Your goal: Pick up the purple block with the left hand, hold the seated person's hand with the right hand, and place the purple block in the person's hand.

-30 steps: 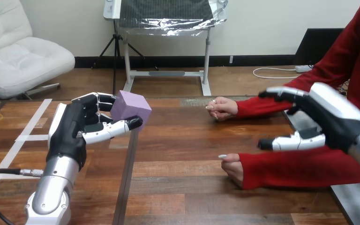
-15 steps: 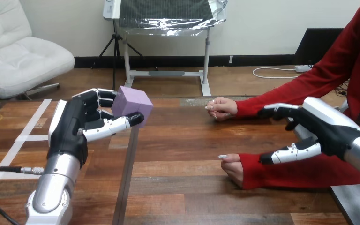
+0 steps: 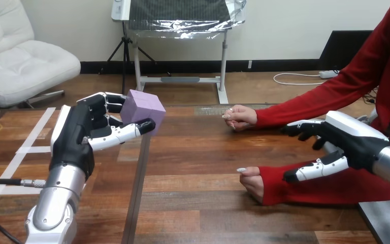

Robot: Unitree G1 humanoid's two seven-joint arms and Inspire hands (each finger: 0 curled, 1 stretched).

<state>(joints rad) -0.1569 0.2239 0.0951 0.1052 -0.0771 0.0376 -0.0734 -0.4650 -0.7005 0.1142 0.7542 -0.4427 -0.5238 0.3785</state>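
Observation:
The purple block (image 3: 143, 110) is off the table, pinched between the thumb and curled fingers of my left hand (image 3: 84, 134) at the left. My right hand (image 3: 346, 143) hovers open at the right, fingers and thumb spread, above the red sleeve of the person's nearer arm. The person's nearer hand (image 3: 253, 180) rests as a loose fist on the table, a short way left of my right thumb. The person's farther hand (image 3: 240, 117) lies curled on the table behind it. My right hand touches neither hand.
The wooden table (image 3: 198, 168) has a metal seam (image 3: 137, 193) running from front to back below my left hand. White tape strips (image 3: 28, 147) mark the left part. The table's right edge (image 3: 373, 223) lies under my right forearm.
My right hand has come down and slightly forward over the person's nearer sleeve. The left hand has shifted a little with the block, still held.

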